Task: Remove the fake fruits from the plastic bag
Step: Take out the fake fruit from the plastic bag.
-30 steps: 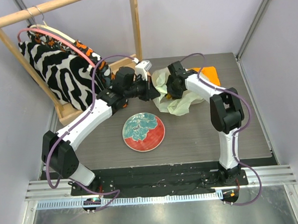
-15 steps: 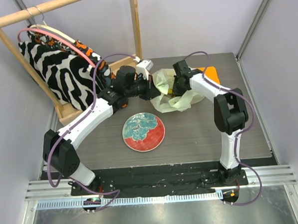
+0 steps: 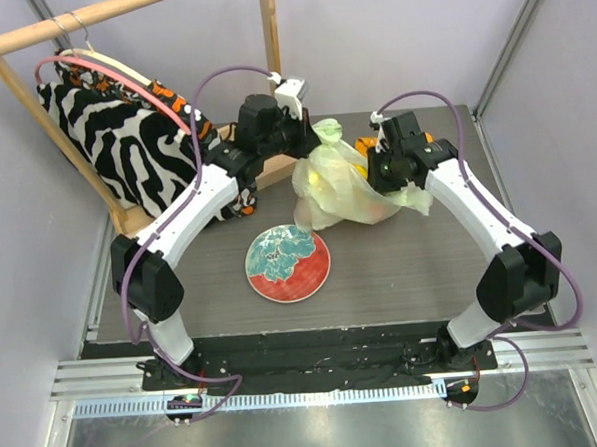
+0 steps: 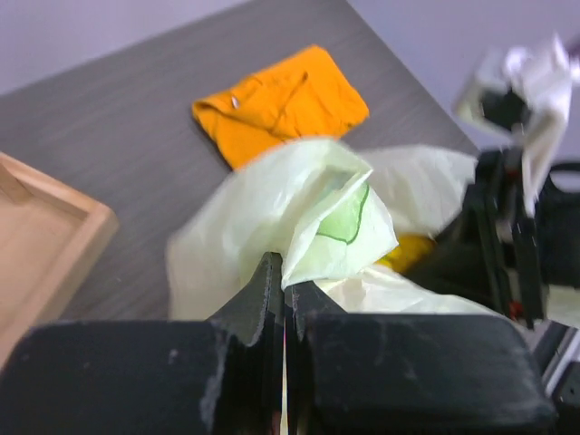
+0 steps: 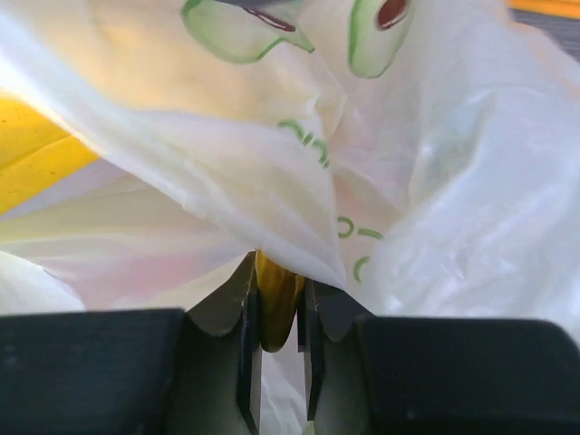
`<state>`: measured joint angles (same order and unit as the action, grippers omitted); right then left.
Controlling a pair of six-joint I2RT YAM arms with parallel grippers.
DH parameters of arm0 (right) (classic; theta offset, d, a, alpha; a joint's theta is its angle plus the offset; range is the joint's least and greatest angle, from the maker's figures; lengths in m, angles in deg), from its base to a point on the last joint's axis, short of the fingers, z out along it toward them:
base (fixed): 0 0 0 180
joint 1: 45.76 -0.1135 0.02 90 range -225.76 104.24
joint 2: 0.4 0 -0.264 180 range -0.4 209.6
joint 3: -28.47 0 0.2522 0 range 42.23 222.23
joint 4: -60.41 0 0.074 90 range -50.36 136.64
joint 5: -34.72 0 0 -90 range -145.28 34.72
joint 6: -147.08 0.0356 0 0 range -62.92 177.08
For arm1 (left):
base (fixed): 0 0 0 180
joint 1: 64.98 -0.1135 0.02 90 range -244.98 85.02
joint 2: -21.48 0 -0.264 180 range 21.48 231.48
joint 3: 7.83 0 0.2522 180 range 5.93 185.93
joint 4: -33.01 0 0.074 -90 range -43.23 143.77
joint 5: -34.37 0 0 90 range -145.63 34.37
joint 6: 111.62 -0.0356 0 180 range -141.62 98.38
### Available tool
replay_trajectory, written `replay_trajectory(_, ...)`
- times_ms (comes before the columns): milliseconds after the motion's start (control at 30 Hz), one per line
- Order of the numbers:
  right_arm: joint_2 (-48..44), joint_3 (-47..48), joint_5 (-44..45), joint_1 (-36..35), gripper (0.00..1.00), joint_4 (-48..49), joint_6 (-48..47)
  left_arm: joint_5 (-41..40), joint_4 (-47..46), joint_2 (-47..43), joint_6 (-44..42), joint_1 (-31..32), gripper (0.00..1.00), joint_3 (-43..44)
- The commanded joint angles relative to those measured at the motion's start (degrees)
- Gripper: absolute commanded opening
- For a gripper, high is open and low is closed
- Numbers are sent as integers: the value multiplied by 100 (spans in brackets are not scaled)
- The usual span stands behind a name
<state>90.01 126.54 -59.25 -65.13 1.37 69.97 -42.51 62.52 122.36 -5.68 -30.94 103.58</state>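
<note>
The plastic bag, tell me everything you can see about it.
The plastic bag is thin, crinkly, translucent pale yellow-green film with green printing. It stands bunched at the table's far middle, stretched between both arms: the left gripper is shut on a top fold, the right gripper pinches its other side. Yellow and orange fruits show through it.

Two white-and-black robot arms, a left arm (image 3: 193, 214) and a right arm (image 3: 478, 209), share one grey table (image 3: 401, 268) with one thin translucent pale yellow-green plastic bag (image 3: 342, 186), one round red and teal plate (image 3: 288, 263) at its 7 o'clock, and one flat folded orange cloth (image 4: 281, 100) at its 1 o'clock. One black-and-white zebra-striped garment (image 3: 114, 138) hangs on one wooden rack (image 3: 117, 13) at the plate's 10 o'clock. The glossy fake fruits (image 3: 328, 172) show through the film only as yellow and orange patches, so their number cannot be told.
</note>
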Motion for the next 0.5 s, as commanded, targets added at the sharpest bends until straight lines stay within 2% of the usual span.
replay_trajectory(0,-647,-458,212,13,1,-289,-1050,-346,-186,19,-223,-64,0,571)
replay_trajectory(133,-1112,-776,370,74,1,36,-1245,-320,-46,-59,-311,-64,0,301)
replay_trajectory(200,-1218,-785,283,423,1,342,-1174,-189,-63,-121,-294,-56,0,115)
replay_trajectory(333,-1254,-364,-709,1145,1,897,-1051,-73,-45,-34,-372,-64,0,96)
replay_trajectory(433,-1061,172,-1736,1601,1,986,-1174,-292,25,221,-487,-64,0,421)
replay_trajectory(467,-974,382,-2348,1708,1,986,-1183,-302,25,369,-539,-56,0,613)
